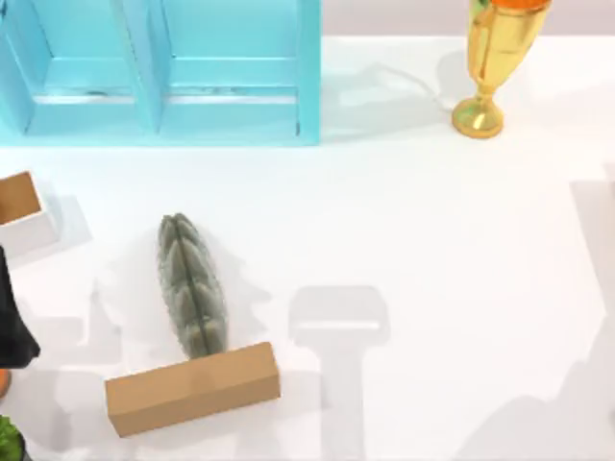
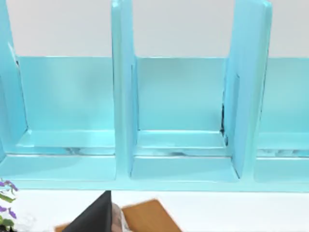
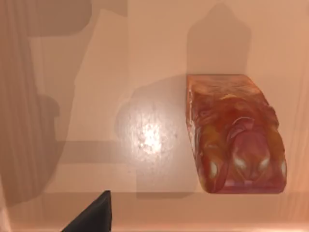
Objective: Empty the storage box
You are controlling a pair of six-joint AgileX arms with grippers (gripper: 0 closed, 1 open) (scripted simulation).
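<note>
Blue storage box (image 1: 163,72) cut off above.

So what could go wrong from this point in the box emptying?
The right wrist view looks down at a reddish item lying close to the box wall; a descending finger might strike that wall. In the top view, the green ridged object touches the brown block, so a careless placement could knock them.

Trophy (image 1: 495,60): gold, standing upright at the back right.
Plant (image 1: 8,439): green leaves peeking in, front-left corner of table (image 1: 432,250).
</note>
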